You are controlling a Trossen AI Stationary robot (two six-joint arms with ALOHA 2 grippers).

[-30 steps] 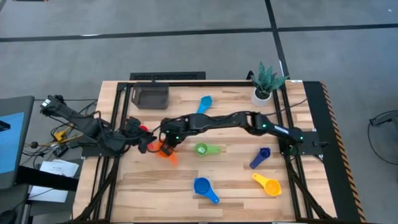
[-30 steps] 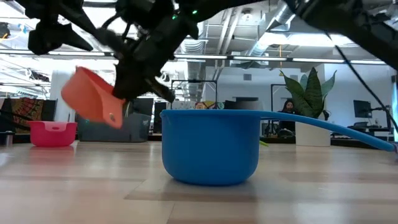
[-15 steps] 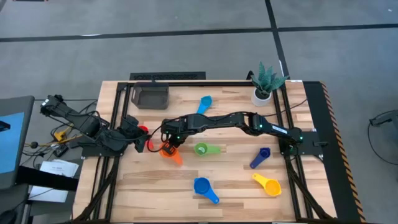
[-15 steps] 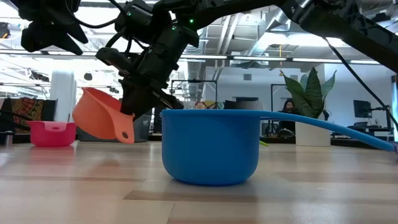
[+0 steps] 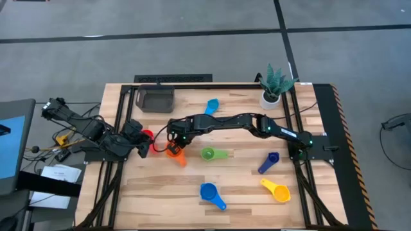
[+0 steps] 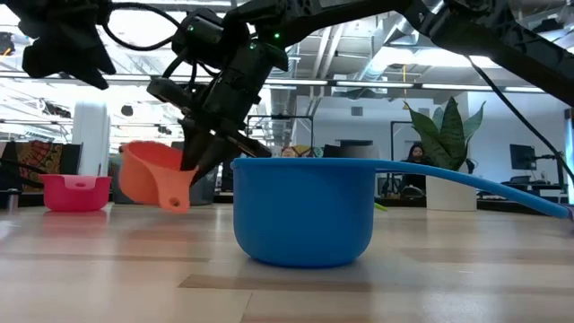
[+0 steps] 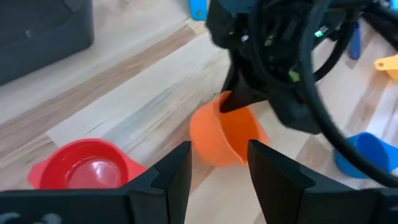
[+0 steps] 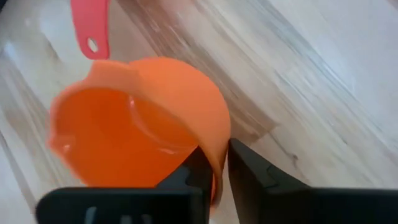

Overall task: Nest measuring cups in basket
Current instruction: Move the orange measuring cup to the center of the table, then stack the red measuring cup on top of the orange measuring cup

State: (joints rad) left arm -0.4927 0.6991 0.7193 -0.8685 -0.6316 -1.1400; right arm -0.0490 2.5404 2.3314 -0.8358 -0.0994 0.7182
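One orange cup (image 8: 140, 121) is being let go by my right pincer (image 8: 214, 168), low over the surface (image 5: 244, 186) toward its left edge, just beside the red cup (image 7: 84, 165). I judge I should set it level. My left pincer (image 7: 217, 171) waits nearby, fingers apart.

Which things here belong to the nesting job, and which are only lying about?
Job: orange cup at the right gripper; red cup; green cup; light blue cup; blue cup; dark blue cup; yellow cup; basket.
Lying about: plant pot; left gripper waits, open.
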